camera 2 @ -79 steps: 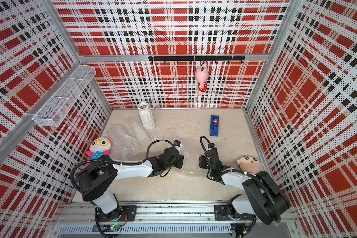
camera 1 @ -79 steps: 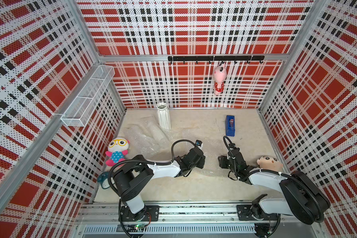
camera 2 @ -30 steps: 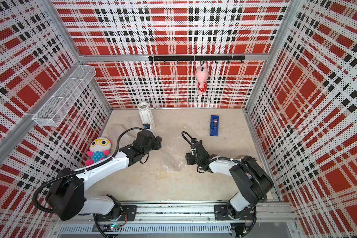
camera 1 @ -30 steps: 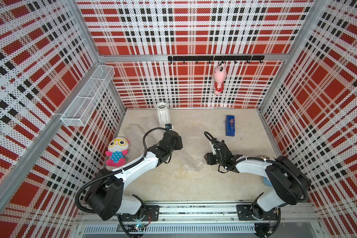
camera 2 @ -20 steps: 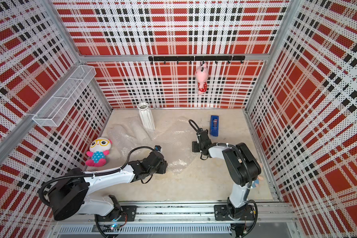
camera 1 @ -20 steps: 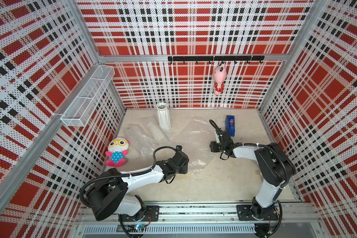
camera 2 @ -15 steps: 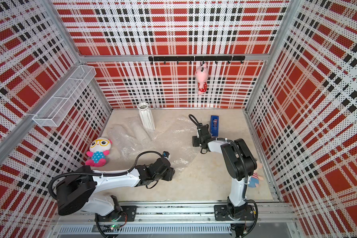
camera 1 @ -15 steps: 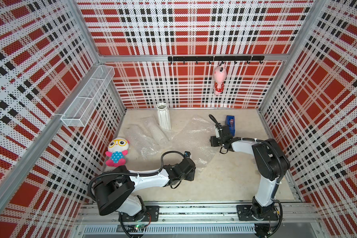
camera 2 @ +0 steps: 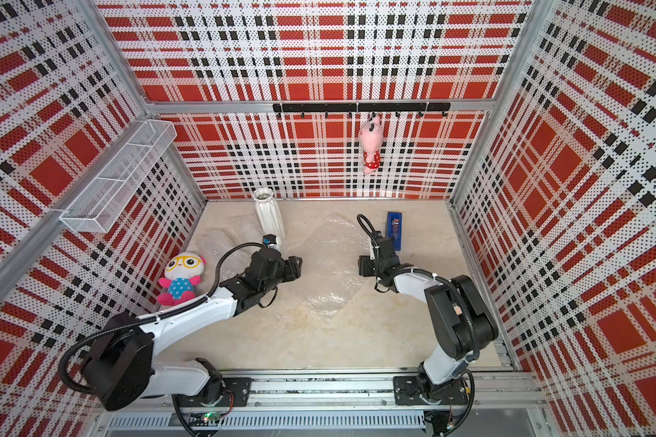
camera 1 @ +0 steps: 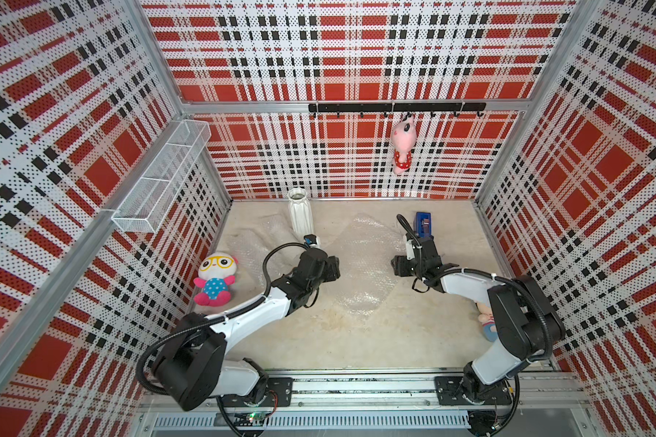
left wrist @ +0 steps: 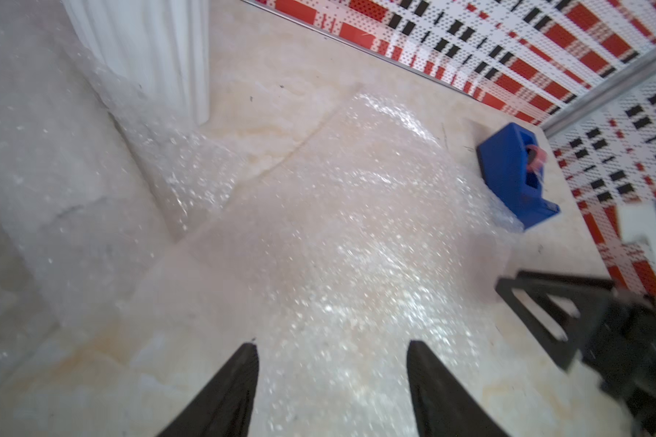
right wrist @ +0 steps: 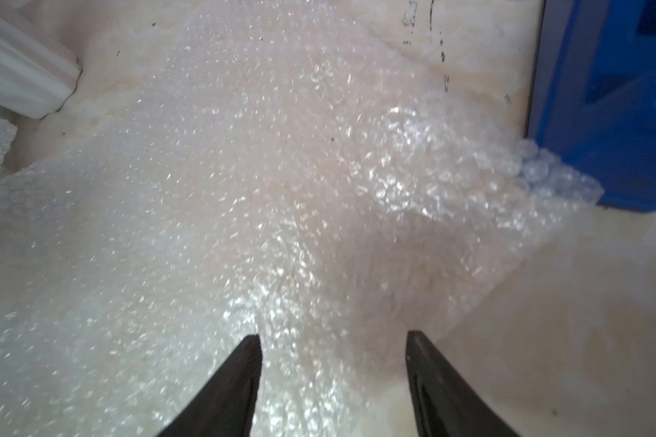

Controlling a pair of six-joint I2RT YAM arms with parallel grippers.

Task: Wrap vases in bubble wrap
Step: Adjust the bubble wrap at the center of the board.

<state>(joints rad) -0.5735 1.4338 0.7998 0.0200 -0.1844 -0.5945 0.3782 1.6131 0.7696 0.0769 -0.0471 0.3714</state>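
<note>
Left wrist view: left gripper (left wrist: 332, 343) has both black fingers (left wrist: 239, 389) spread well apart with nothing between them, above the flat translucent bubble wrap sheet (left wrist: 356, 246). Right wrist view: right gripper (right wrist: 333, 335) likewise wide and empty, over that sheet's edge. In both top views the sheet lies flat mid-way across the beige tabletop (camera 1: 356, 333), between the two grippers. Its right corner touches the blue plastic tape dispenser (right wrist: 614, 94). Tall white ribbed ceramic vase (camera 1: 300, 217) stands upright near the back wall, clear of the flat sheet. A second, crumpled bubble wrap sheet (camera 1: 258, 242) sits against its base.
</note>
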